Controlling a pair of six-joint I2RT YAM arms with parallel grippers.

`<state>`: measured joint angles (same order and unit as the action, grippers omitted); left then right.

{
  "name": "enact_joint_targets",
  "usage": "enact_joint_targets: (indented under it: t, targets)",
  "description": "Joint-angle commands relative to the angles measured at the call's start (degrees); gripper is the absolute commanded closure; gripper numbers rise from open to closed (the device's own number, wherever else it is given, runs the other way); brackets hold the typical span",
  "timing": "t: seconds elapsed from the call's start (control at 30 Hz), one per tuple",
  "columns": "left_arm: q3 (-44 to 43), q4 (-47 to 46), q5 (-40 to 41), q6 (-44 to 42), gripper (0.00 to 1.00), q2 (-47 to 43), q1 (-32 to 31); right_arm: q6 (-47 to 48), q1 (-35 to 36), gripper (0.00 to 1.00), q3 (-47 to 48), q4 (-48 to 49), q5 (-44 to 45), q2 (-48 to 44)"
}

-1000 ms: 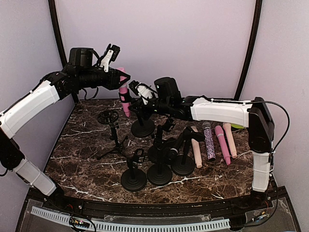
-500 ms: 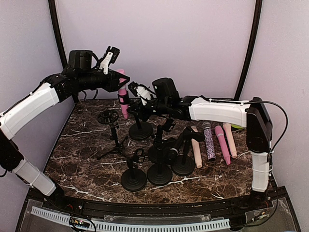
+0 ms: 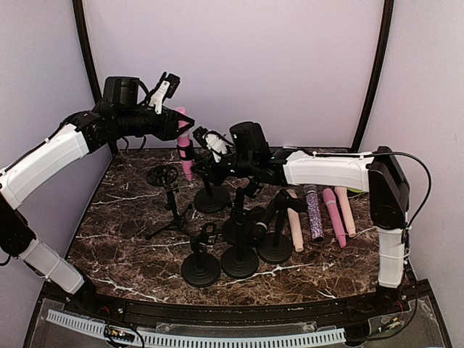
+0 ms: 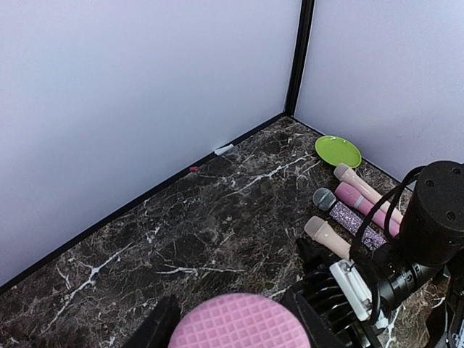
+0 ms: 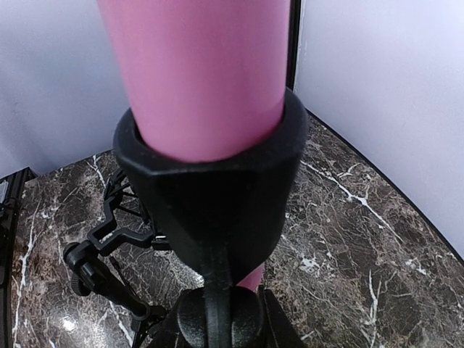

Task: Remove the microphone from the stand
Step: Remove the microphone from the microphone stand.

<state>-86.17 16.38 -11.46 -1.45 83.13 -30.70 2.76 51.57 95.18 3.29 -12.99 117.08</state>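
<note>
A pink microphone (image 3: 185,141) stands upright in the black clip (image 3: 191,152) of a round-based stand (image 3: 212,197) at the back of the table. My left gripper (image 3: 181,125) is shut on its upper part; in the left wrist view the pink mesh head (image 4: 239,325) sits between my fingers (image 4: 156,330). My right gripper (image 3: 208,163) is shut on the stand just below the clip. The right wrist view shows the pink body (image 5: 203,72) still passing through the clip (image 5: 210,181), above the stand's joint (image 5: 217,319).
Several empty black stands (image 3: 239,257) and a small tripod (image 3: 168,199) crowd the table's middle. Several loose microphones (image 3: 315,212) lie at the right, also in the left wrist view (image 4: 355,196), near a green plate (image 4: 338,151). Lilac walls close the back.
Both grippers, with the microphone and the stand, have shifted slightly downward. The microphone stays in the clip.
</note>
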Motion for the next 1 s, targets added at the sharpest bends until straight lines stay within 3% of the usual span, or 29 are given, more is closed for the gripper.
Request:
enact_joint_targets:
  t: [0.0, 0.97]
  targets:
    - [-7.1, -10.2, -1.0, 3.5, 1.0, -4.6, 2.9, 1.7, -0.2, 1.0, -4.8, -6.9, 5.1, -0.3]
    - [-11.4, -9.5, -5.4, 6.0, 1.0, -0.7, 6.7, 2.5, 0.6, 1.0, -1.2, -12.0, 6.8, 4.3]
